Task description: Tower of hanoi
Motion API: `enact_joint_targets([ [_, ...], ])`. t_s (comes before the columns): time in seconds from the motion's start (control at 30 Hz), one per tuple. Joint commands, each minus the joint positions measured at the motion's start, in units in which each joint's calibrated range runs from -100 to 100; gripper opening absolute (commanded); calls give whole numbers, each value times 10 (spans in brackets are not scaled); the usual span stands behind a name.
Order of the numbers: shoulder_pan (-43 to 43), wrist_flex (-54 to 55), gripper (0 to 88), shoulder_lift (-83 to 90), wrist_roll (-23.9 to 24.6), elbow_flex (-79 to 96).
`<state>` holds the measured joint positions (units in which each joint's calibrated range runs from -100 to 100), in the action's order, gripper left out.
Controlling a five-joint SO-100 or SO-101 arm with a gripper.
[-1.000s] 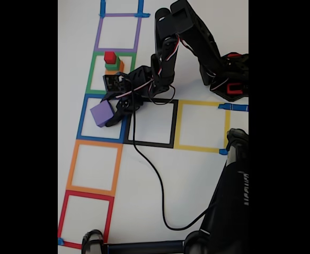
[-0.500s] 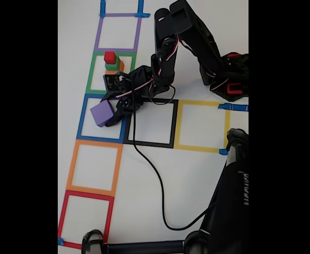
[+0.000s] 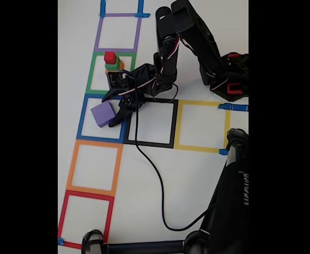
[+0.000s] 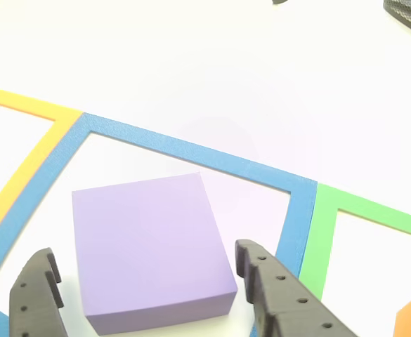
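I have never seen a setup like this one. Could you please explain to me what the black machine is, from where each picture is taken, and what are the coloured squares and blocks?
The black machine is a small robot arm on a white table. Its tip is a two-finger gripper. The fixed view looks down from above. The other view looks out from just behind the two fingers, close to the table. Coloured tape outlines squares on the table. A purple block lies inside the blue square. The fingers stand open on either side of it, so nothing is held. In the green square stands a small stack of blocks with a red block on top.
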<state>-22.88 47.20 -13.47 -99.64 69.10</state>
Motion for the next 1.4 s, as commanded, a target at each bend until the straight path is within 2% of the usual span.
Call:
enact_joint_targets([
  [0.0, -14, -6, 268, 95, -4, 16],
  [0.07, -18, -40, 224, 137, -4, 18],
  [0.1, -19, -60, 174, 160, -4, 18],
  [0.23, -11, -144, 120, 256, -4, 27],
  [0.3, 0, -221, 92, 322, -4, 27],
  [0.43, 26, -410, 38, 447, -4, 4],
  [0.6, 45, -725, 11, 597, -4, -95],
  [0.73, 62, -929, 2, 661, -4, -209],
  [0.9, 116, -1134, 2, 672, -4, -381],
  [1.2, 257, -1371, 2, 666, -4, -618],
  [1.37, 313, -1430, 3, 654, -4, -672],
])
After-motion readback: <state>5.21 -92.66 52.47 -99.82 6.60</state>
